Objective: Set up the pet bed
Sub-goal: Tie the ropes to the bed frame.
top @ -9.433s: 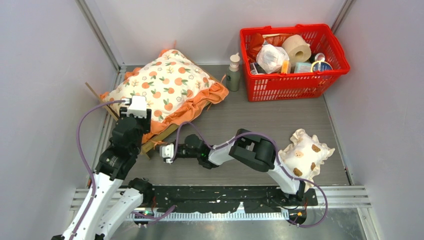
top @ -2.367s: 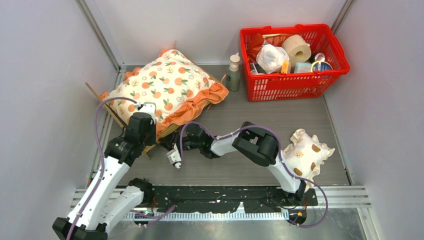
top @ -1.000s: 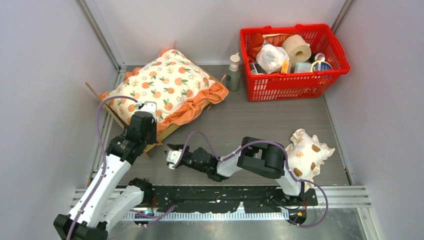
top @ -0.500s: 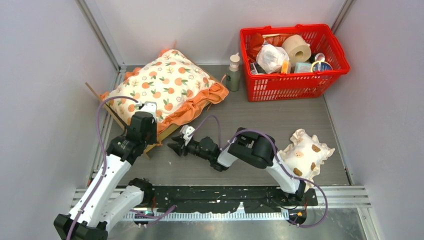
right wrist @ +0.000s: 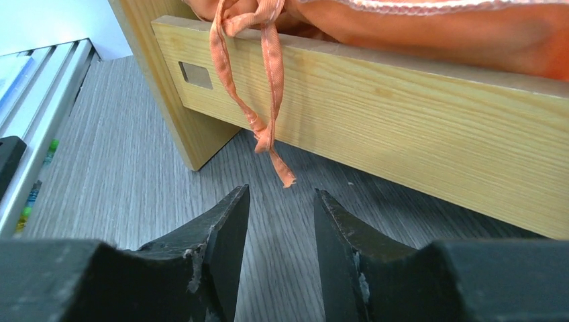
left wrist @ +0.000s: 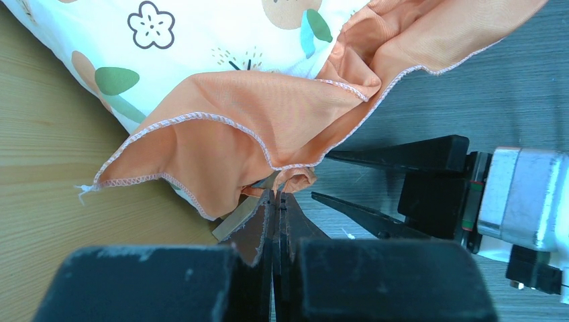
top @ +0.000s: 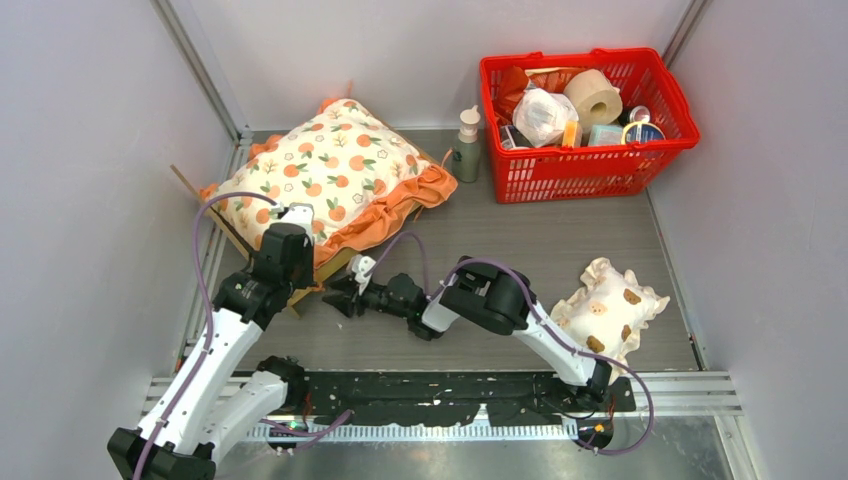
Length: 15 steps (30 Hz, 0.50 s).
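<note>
Since a second ago, the right end effector (right wrist: 278, 194) had slid left across the worktop (top: 520, 240) toward the pet bed (right wrist: 402, 100), and its jaws had spread a little wider. They were partly open, with a clear gap between them, and they held nothing. They pointed at the long wooden side rail of the bed, low over the grey boards and near the rail but not touching it. A thin orange strip (right wrist: 268, 100) hung down over the rail, and its frayed tip dangled just past the gap.

The left arm had stayed where it was. The left end effector (left wrist: 275, 201) was shut tight, with its two fingers pressed flat together. Its tips sat right at the edge of the orange frill. I cannot tell if they nipped any cloth.

The pet bed stood at the back left of the worktop, turned at a slant. The big cushion (top: 330, 165) with orange fruit on it lay on top and hid most of the wood.

The small spotted pillow (top: 605, 310) lay near the front right, well apart from the bed. The red basket (top: 580, 170) sat at the back right, full of things. A pale bottle (top: 467, 145) stood upright just beside the basket, between it and the cushion
</note>
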### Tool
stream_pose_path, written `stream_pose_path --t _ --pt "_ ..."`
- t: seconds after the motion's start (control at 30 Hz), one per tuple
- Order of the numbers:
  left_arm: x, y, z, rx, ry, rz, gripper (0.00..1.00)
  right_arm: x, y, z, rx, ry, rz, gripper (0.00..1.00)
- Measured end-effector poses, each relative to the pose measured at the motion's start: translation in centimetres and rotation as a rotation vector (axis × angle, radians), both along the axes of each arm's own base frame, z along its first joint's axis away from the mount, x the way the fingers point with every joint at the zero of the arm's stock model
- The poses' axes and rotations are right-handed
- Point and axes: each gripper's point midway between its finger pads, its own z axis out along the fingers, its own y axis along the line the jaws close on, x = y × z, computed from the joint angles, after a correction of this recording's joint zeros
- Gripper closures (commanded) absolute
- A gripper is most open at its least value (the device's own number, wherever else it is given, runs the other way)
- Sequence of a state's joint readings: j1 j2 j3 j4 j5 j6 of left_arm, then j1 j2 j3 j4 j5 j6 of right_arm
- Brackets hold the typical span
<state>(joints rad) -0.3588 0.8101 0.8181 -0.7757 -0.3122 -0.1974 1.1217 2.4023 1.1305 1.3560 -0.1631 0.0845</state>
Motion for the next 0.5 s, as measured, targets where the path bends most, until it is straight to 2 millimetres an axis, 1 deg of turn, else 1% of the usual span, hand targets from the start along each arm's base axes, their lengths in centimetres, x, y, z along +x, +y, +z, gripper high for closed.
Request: stream_pose_path --t 0.13,0.23,0.5 --pt "0.0 0.0 0.0 -0.001 0.0 -0.001 1.0 0.1 0.7 -0.1 -0.002 -0.038 0.011 0.49" --pt "0.0 0.0 0.0 -0.001 0.0 -0.001 1.0 0.3 0.9 0.0 -0.005 -0.074 0.013 0.48" --pt "0.0 0.0 0.0 -0.001 0.0 -0.001 1.0 0.4 1.4 -0.4 -0.025 -0.139 0.015 0.53"
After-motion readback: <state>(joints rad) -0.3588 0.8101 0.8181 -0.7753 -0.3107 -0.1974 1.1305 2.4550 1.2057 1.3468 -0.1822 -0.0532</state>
